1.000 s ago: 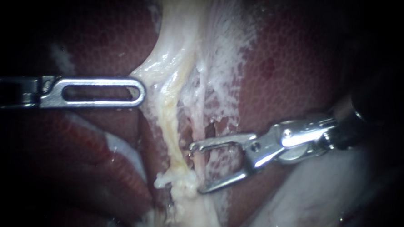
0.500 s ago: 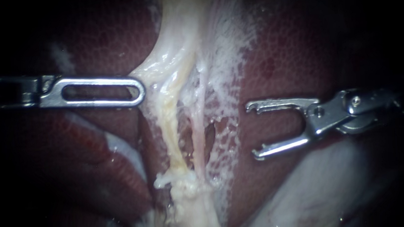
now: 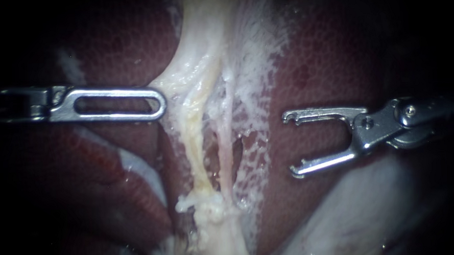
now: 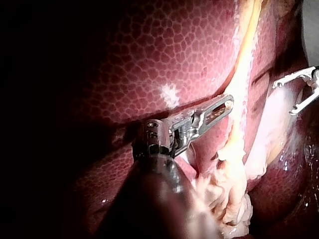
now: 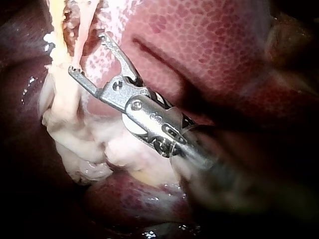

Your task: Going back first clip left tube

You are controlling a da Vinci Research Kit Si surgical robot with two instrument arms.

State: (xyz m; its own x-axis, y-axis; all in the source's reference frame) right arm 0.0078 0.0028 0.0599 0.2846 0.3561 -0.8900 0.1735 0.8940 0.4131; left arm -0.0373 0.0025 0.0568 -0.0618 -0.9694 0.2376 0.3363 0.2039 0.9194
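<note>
**Right instrument pulled back from the tubes**

Since one second ago my right instrument has left the tubes and gone to the right. Now it hangs over the liver, well apart from them. Its jaws stand wide open with nothing between them, and each tip has a small hook.

My left instrument has almost not moved. Its slotted jaws lie together on the edge of the pale tissue, which is drawn out to a point at their tip.

Between the two instruments the left tube runs down as a yellowish strand, nearer to the left instrument. Just beside it lies the right tube, thin and pinkish. Both end in a whitish lump below.
</note>
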